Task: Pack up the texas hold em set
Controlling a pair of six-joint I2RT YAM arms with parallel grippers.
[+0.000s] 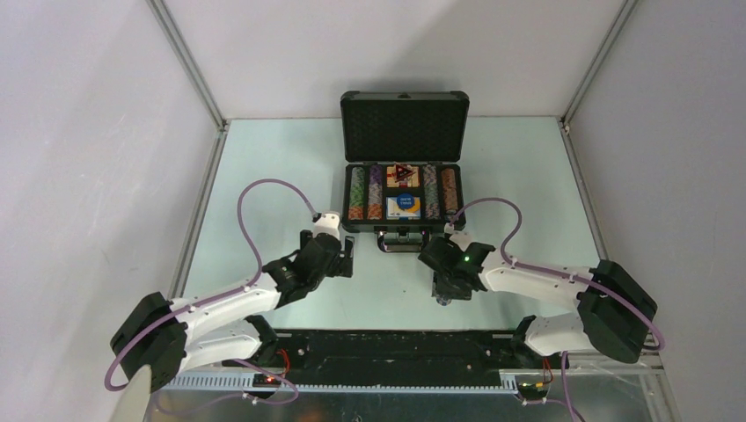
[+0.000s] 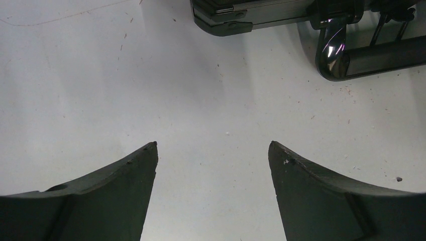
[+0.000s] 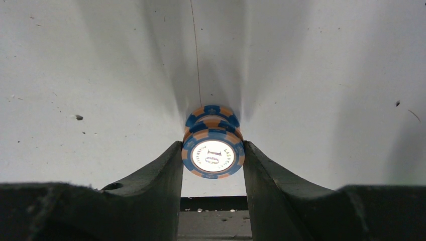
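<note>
Table point(image 1: 264, 176), pale, fills the middle of the top view. I see nothing loose on it outside the case and my right hand.

Case point(image 1: 404, 123) sits at upper centre of the top view, lid upright, handle point(image 2: 371, 55) facing me. Rows of chips point(image 1: 356, 193) fill the lanes on both sides. Between them lie a reddish box point(image 1: 401, 176) with a dark triangular piece on top and, nearer me, a blue-and-white box point(image 1: 405, 207). I cannot tell from here whether any lane has a gap.

My left gripper point(image 2: 213, 150) hangs over bare table just short of the case's near left corner, which shows at the upper right of its wrist view. Its jaws stand wide apart with nothing between them.

My right gripper point(image 1: 446, 283) is lower centre-right of the top view, near the case's front. Its jaws are partly closed on a short stack of orange-and-blue chips point(image 3: 212, 156), gripped by the rims, printed face toward the wrist camera. I cannot tell whether the stack touches the table.

Assessment: packing looks nearly complete. Outstanding, in my judgement: place this last stack in its lane, then lower and latch the lid.
</note>
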